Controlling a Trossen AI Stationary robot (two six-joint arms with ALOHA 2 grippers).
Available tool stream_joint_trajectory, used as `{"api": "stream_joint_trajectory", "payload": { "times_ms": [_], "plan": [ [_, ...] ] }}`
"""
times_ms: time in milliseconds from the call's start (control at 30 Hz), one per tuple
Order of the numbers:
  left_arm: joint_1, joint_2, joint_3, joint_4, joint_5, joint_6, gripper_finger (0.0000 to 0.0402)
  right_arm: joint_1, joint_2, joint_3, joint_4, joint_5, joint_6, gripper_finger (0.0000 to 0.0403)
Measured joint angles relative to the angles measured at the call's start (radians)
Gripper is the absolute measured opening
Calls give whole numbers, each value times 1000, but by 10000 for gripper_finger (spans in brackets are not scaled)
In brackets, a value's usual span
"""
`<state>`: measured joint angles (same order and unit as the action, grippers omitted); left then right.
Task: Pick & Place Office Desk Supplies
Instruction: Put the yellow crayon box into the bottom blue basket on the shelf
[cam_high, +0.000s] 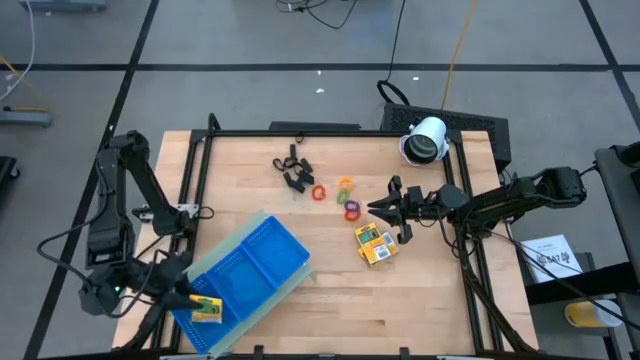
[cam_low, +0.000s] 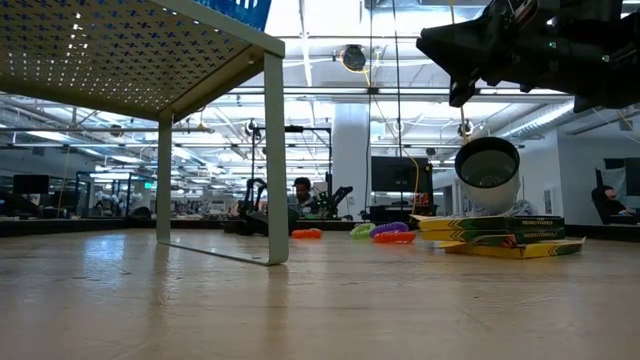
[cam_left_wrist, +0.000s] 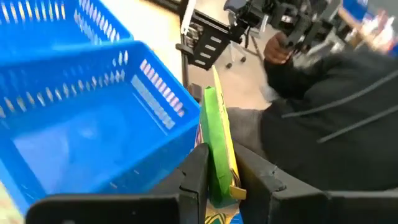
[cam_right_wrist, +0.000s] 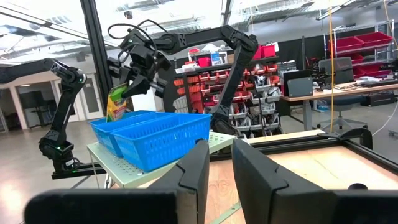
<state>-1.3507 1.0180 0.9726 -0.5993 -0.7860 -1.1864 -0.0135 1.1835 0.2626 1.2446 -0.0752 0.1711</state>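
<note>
My left gripper (cam_high: 195, 303) is shut on a yellow-and-green printed pack (cam_high: 208, 309) and holds it over the near-left end of the blue tray (cam_high: 250, 262). Two more yellow packs (cam_high: 375, 243) lie stacked on the table at the right. Coloured rings (cam_high: 345, 198) and black clips (cam_high: 293, 168) lie farther back. My right gripper (cam_high: 378, 207) hovers level just beyond the two packs, pointing toward the table's left. Its fingers (cam_right_wrist: 193, 168) stand a little apart with nothing between them. My left gripper pinches the pack's two flat faces (cam_left_wrist: 214, 163) between its two fingers, so the pack shows edge-on. The fingers slant down from above. The pack hangs below them (cam_right_wrist: 118, 102), roughly upright, clear above the tray's rim (cam_right_wrist: 134, 118).
The tray sits on a raised perforated stand (cam_low: 150, 60) with legs on the table's near left. A white cylindrical device (cam_high: 425, 140) stands at the far right corner. A black frame (cam_high: 330, 133) runs round the table. Bare wood lies between the stand and the packs.
</note>
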Motion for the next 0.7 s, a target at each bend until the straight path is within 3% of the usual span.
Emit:
{"api": "stream_joint_trajectory", "payload": {
  "times_ms": [200, 700],
  "plan": [
    [17, 0, 0, -1, 9, -11, 67, 1, 0, 0, 0, 22, 9, 59],
    [15, 0, 0, 93, 35, 154, 67, 0, 0, 0, 0, 53, 26, 59]
  ]
}}
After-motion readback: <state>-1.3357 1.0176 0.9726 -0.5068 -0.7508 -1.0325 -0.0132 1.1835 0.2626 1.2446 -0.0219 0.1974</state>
